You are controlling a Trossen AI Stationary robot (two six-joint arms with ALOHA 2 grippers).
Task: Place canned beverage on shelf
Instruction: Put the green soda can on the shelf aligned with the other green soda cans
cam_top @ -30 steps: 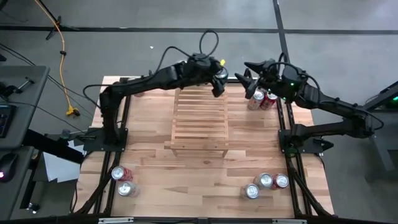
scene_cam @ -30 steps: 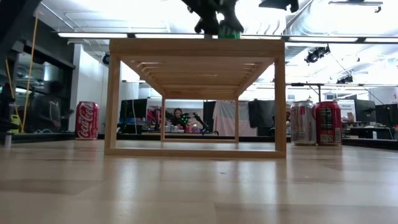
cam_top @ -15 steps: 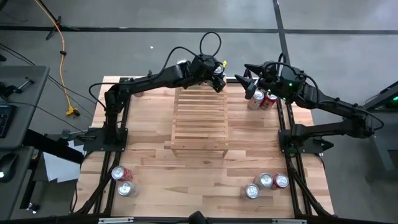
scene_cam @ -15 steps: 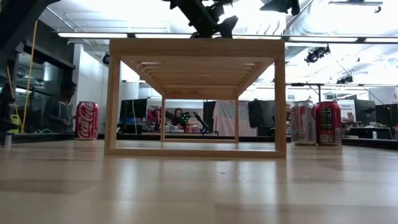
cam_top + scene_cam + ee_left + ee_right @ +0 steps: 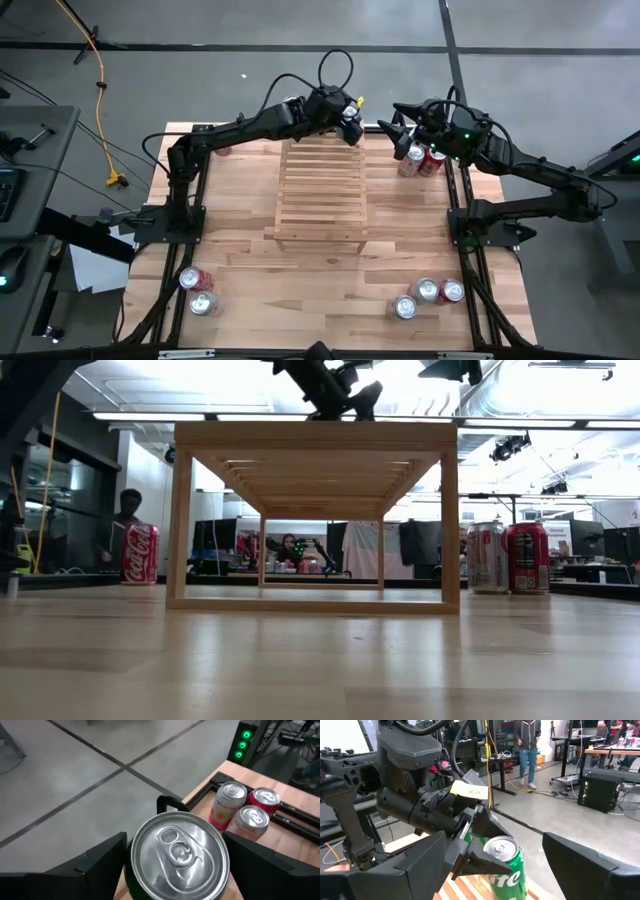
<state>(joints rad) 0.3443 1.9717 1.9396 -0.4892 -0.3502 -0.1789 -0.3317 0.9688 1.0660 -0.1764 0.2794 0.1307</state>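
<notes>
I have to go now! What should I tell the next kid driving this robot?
Left gripper: at the green can, over the shelf's far edge; grip unclear.
Right gripper: open, empty, hovering by two cans at the table's far right.
Done: green can brought to the shelf, upright; whether it stands free is unclear.
Left: confirm it stands, then back off. More cans wait on the table: three near right, two near left.

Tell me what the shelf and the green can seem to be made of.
The shelf looks like light unfinished wood: pale matte slats with visible grain. The green can looks like aluminium: a shiny silver lid with a pull tab over a glossy printed green wall. It stands on the shelf's far edge.
</notes>
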